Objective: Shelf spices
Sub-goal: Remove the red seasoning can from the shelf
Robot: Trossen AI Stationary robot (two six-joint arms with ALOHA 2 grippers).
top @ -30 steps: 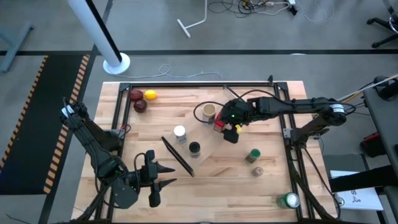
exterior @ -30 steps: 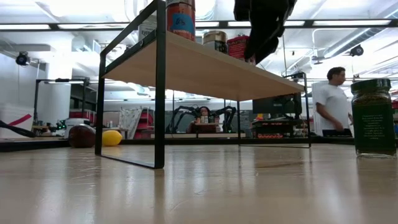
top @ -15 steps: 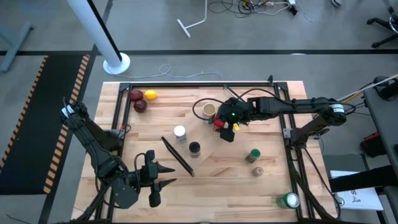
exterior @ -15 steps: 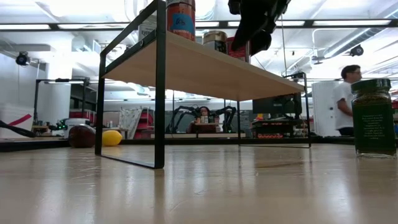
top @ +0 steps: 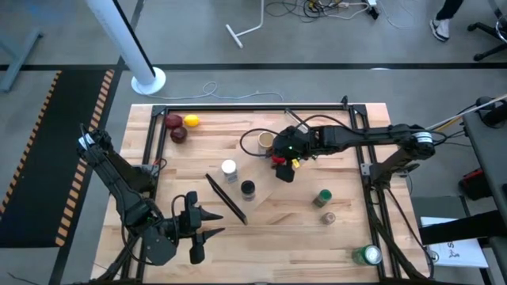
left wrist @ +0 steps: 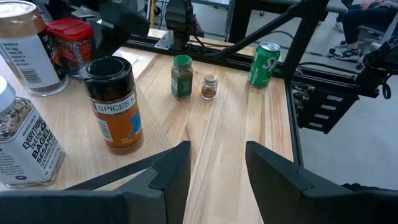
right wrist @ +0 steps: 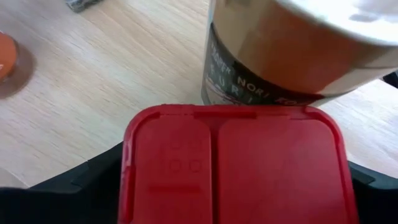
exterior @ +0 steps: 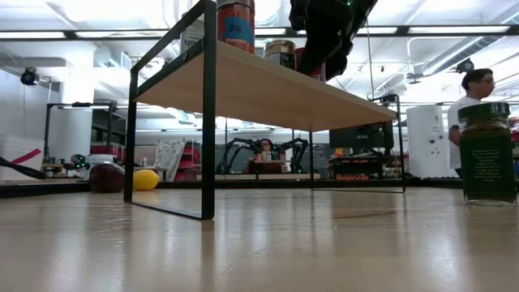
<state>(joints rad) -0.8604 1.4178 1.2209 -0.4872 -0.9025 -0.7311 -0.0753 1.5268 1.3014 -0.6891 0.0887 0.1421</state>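
High view, right gripper point(top: 283, 162) open around the red box point(top: 279, 158), shifted left since a second ago toward the tan cylinder point(top: 266, 142) on the shelf point(top: 273, 198), low view, gripper nearer the cylinder, right wrist view, box just beside it, left wrist view, left gripper point(left wrist: 214, 163) spread, parked.

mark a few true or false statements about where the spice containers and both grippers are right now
1. The right gripper has its fingers either side of the red plastic box. True.
2. The green-lidded dark jar stands on the light-wood shelf. False: it stands on the tabletop beside it.
3. The left gripper holds the black-capped jar. False: it is open, empty, near the table's front edge.
4. The white-capped jar is on the shelf. True.
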